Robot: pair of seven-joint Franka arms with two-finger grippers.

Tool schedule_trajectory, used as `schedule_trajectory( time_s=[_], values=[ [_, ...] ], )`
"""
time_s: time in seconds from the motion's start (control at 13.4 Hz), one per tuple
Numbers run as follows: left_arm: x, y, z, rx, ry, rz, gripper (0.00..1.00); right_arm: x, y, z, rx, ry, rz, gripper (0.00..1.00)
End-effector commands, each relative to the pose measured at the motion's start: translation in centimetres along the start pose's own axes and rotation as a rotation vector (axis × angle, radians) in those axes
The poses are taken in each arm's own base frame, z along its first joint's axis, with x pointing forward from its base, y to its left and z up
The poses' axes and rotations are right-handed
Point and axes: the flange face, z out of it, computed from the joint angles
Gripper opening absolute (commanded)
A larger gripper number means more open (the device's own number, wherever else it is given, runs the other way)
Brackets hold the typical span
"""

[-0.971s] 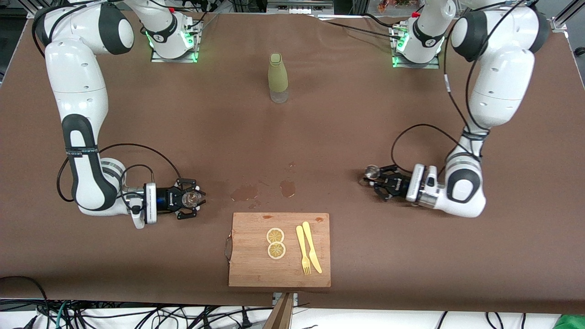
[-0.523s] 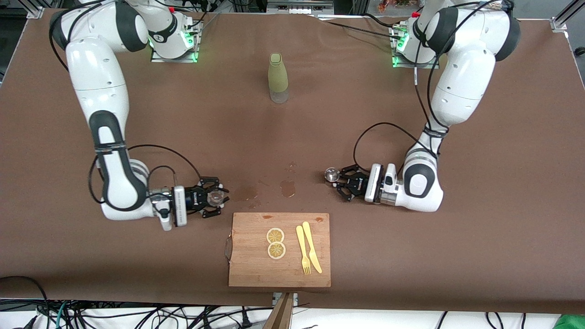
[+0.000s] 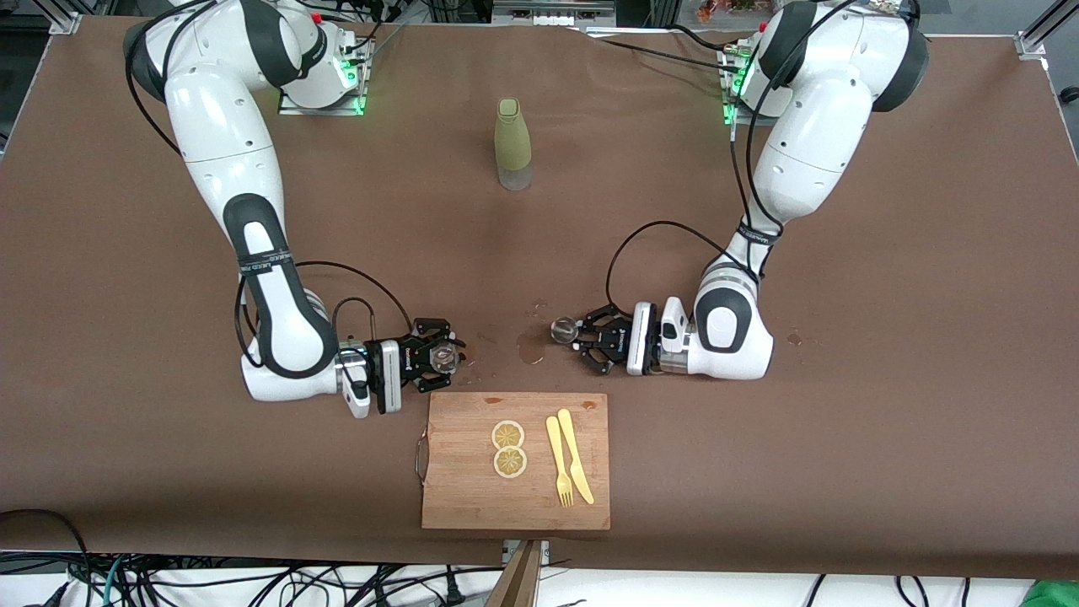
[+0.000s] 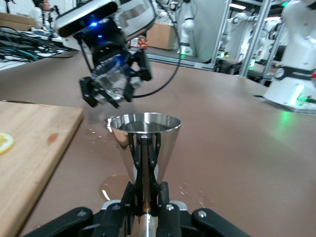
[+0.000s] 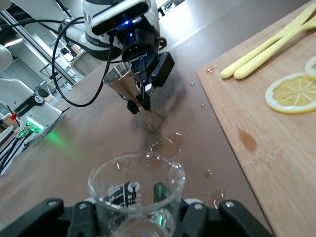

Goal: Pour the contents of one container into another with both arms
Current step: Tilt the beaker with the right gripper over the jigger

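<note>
L gripper [image 3: 575, 335]: clamped on jigger [image 3: 562, 330], over wet patch [image 3: 531, 346]. R gripper [image 3: 444, 358]: clamped on glass [image 3: 442, 357], by board [image 3: 516, 460].

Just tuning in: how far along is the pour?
Done: both picked up. The left gripper is shut on the jigger; the right gripper is shut on the glass cup. In hand: both face each other over the table. Left: tipping the upright jigger over the cup.

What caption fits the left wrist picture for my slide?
Left claw shut on the small shiny steel hourglass jigger, facing the right claw shut on the tiny clear glass cup.
</note>
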Motion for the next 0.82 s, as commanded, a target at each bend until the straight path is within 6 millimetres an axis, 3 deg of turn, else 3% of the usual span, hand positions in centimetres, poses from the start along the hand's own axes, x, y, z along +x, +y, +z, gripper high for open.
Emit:
schedule_trajectory(
  time_s=[0.0, 0.15, 0.3, 0.45, 0.75],
  values=[
    [1.2, -0.6, 0.9, 0.04, 0.003, -0.028, 0.0, 1.3, -0.5, 0.4, 0.011, -0.036, 0.042, 0.27],
    [1.4, -0.7, 1.3, 0.042, -0.002, -0.022, 0.0, 1.7, -1.0, 1.3, 0.032, -0.053, 0.082, 0.27],
    [1.6, -0.8, 1.5, 0.061, -0.005, -0.038, 0.0, 3.5, -2.4, 1.9, 0.06, -0.067, 0.118, 0.27],
    [2.8, -1.0, 2.3, 0.066, 0.003, -0.059, 0.0, 4.3, -2.9, 1.7, 0.063, -0.09, 0.159, 0.27],
    [4.0, -0.9, 4.0, 0.101, -0.002, -0.077, 0.0, 8.1, -4.8, 3.2, 0.095, -0.159, 0.195, 0.27]
  ],
)
